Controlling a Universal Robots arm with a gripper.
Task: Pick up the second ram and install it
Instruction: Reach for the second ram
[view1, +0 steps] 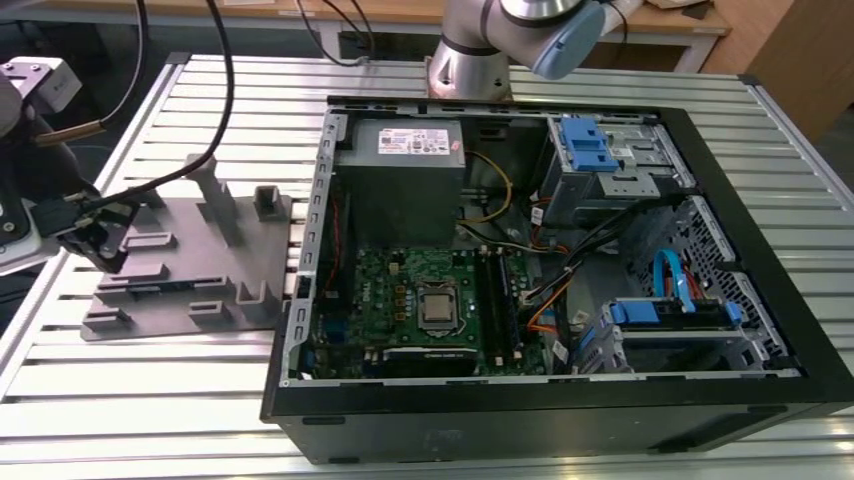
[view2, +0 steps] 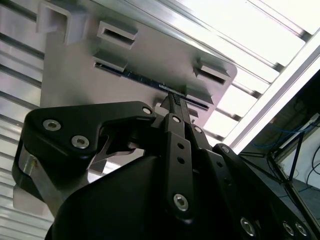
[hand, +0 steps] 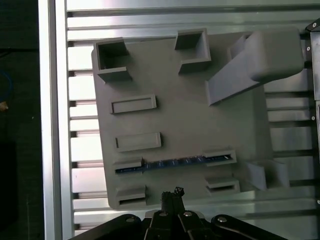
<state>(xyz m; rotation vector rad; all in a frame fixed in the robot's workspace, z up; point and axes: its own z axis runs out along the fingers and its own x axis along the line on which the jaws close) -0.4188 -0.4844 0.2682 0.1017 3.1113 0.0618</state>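
The second ram stands edgewise in the grey tray. The pincer hovers near it, clenched, empty.

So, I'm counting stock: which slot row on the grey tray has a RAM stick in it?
The second row from the gripper: the ram, a dark blue-green strip, sits between its two holders. The tray has nothing in its other rows.
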